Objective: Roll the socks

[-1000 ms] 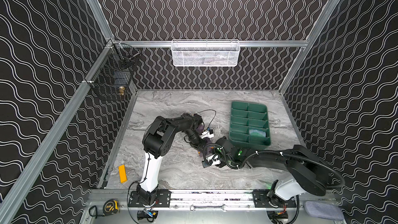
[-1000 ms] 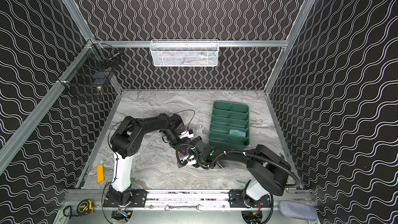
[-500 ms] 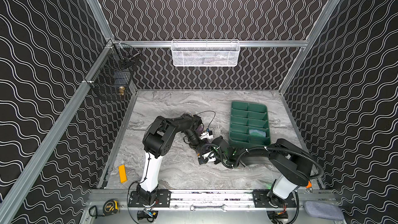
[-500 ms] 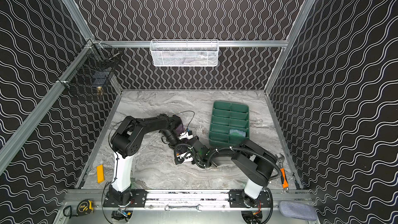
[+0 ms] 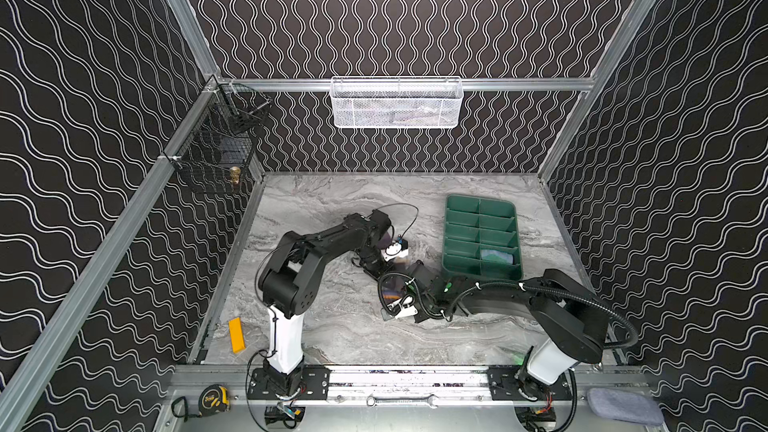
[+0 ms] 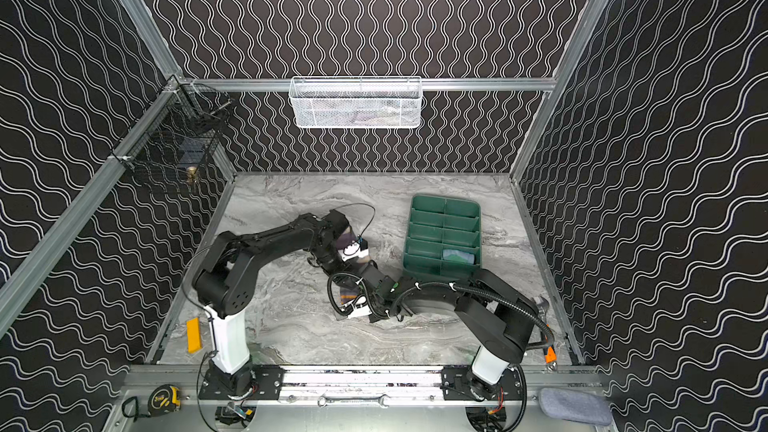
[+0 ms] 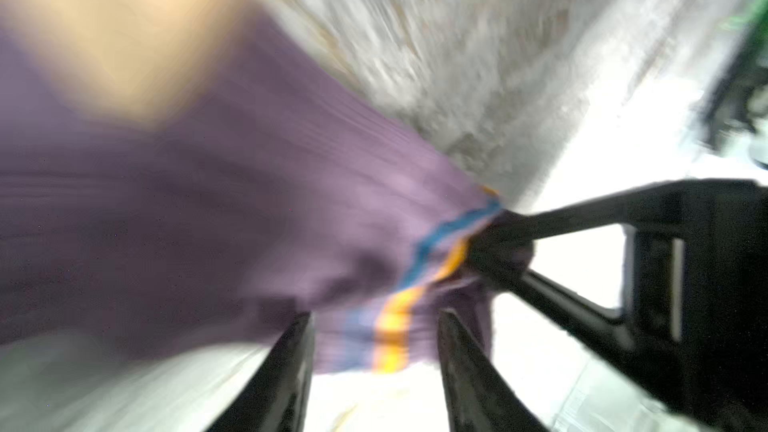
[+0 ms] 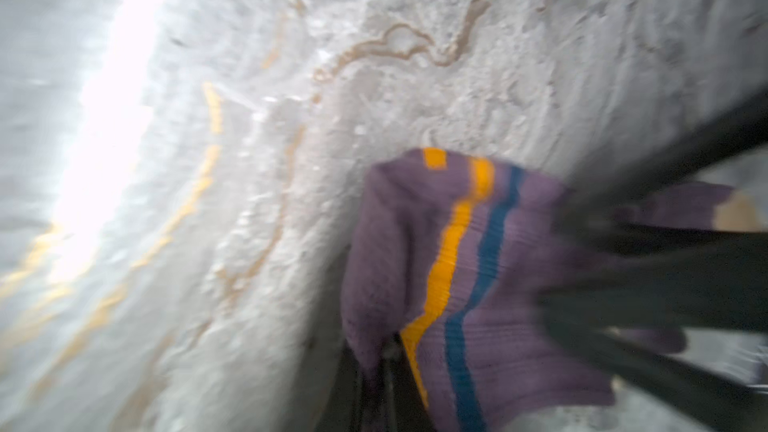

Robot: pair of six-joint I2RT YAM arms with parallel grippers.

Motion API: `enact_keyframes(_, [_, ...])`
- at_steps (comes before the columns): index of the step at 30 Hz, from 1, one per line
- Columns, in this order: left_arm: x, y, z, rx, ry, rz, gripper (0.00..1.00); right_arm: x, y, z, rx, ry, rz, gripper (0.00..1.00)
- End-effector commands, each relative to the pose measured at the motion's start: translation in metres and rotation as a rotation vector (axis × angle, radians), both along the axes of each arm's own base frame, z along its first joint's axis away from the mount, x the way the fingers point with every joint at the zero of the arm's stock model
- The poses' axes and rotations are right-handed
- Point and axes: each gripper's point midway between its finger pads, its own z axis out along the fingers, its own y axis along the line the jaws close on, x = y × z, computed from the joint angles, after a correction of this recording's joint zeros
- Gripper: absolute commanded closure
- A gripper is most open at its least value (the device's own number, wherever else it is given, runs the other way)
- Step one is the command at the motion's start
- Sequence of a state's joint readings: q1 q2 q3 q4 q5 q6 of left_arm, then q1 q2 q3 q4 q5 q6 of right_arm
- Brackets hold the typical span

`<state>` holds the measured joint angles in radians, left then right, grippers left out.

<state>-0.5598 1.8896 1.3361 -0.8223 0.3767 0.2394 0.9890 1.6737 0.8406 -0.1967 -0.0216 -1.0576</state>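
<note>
Through heavy blur, the right gripper [image 7: 494, 249] clamps the purple sock [image 7: 249, 222] at its striped cuff; the left gripper [image 7: 374, 317] stands parted, seemingly gripping nothing.

A robotics lab cell; aluminium frame [image 5: 519, 84] and wave-patterned walls [image 5: 83, 76] box in a marbled tabletop [image 5: 353, 338]; left arm [image 5: 286, 284] and right arm [image 5: 561, 317] bolt to a rail [image 5: 399, 382] at six o'clock, beside a tape measure [image 5: 212, 397]
</note>
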Motion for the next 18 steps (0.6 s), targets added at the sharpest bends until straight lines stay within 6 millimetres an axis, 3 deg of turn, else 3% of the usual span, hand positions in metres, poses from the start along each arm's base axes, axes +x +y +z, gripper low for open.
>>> enact_keyframes(1, [0.039,0.022,0.026,0.095,-0.258,0.083,0.45,-0.054,-0.052,-0.019,-0.241,0.302,-0.058,1.00])
enact_keyframes(4, [0.062,0.054,0.074,0.168,-0.511,0.197,0.45,-0.058,-0.044,-0.009,-0.243,0.385,-0.092,1.00])
enact_keyframes(6, [0.070,0.087,0.123,0.226,-0.728,0.308,0.44,-0.056,-0.035,0.001,-0.225,0.444,-0.124,1.00])
enact_keyframes(9, [0.059,0.129,0.205,0.219,-1.022,0.442,0.43,-0.054,-0.030,0.009,-0.217,0.515,-0.161,1.00])
enact_keyframes(11, [0.040,0.139,0.253,0.127,-1.173,0.450,0.35,-0.051,-0.028,0.014,-0.201,0.547,-0.184,1.00])
enact_keyframes(14, [0.001,0.118,0.302,-0.105,-1.289,0.254,0.31,-0.043,-0.025,0.018,-0.191,0.586,-0.223,1.00])
enact_keyframes(18, [-0.049,0.071,0.313,-0.330,-1.204,-0.116,0.29,-0.032,-0.022,0.018,-0.194,0.660,-0.269,1.00])
